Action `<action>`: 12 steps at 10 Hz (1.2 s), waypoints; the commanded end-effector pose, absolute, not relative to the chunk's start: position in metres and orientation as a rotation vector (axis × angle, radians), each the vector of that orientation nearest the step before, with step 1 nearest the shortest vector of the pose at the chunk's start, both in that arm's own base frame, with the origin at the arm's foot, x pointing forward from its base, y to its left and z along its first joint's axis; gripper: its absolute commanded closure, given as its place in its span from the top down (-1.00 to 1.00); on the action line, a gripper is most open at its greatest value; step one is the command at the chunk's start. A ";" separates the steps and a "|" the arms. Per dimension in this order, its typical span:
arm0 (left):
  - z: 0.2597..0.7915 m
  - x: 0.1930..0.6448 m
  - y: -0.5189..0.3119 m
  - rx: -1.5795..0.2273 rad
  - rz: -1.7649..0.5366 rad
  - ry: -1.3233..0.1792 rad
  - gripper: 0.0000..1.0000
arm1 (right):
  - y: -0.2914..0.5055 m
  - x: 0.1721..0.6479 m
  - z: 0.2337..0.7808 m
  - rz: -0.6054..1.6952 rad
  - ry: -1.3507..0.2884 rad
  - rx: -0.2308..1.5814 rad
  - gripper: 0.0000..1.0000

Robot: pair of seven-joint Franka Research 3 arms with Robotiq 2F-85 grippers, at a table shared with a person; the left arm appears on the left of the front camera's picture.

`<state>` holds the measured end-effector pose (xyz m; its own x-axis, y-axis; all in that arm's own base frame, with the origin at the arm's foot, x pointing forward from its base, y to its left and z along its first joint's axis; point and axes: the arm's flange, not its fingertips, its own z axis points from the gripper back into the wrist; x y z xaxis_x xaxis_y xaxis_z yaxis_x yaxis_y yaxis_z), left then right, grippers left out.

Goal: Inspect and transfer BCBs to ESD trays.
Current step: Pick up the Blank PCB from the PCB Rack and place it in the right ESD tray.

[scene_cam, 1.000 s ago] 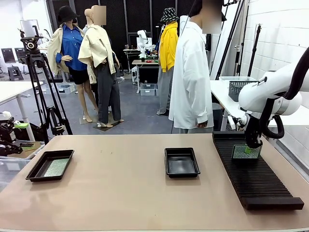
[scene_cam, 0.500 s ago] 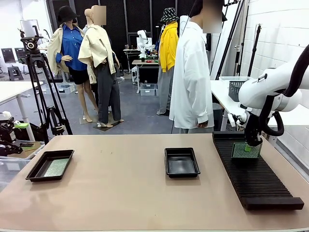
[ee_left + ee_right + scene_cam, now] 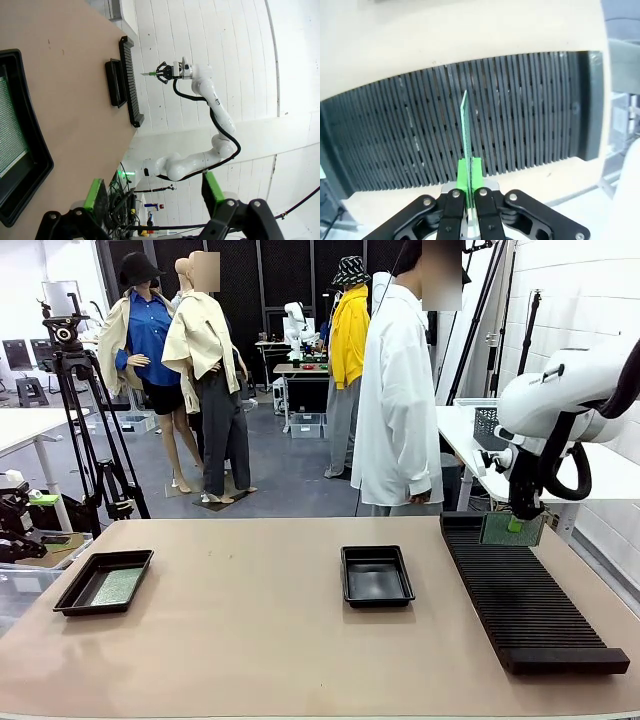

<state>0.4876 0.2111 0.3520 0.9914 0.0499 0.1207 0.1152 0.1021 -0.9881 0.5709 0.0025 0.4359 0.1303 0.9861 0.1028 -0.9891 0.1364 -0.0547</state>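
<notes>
**If the pinch slips**

As the BCB [image 3: 511,529] hangs upright above the slotted rack's [image 3: 520,610] far end, the right end effector [image 3: 516,524] pinches one edge only. A quick swing to the ESD tray [image 3: 375,551] left of the rack could twist it loose. The left end effector [image 3: 152,192], far left of the rack, stands spread.

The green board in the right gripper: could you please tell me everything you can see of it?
The green board is a thin, flat rectangle with a finely speckled face. It hangs upright, pinched by its top edge in the right gripper, whose jaws are shut on it. In the right wrist view it appears edge-on, as a narrow strip. It is held over the far end of the black slotted rack, clear of the slots, and only the gripper touches it.
</notes>
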 end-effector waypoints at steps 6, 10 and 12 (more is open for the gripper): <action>0.354 0.488 0.211 -1.469 -0.051 -0.139 1.00 | 0.047 0.532 0.468 0.935 -0.225 0.149 -1.00; 0.354 0.488 0.211 -1.469 -0.051 -0.139 1.00 | 0.078 0.511 0.472 0.402 -0.274 0.201 -1.00; 0.354 0.488 0.211 -1.469 -0.051 -0.139 1.00 | 0.090 0.508 0.478 0.156 -0.172 0.263 -1.00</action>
<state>0.4876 0.2111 0.3520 0.9914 0.0500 0.1207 0.1151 0.1021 -0.9881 0.5118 0.0790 0.4759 0.9426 0.2345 0.2375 -0.2848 0.9362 0.2060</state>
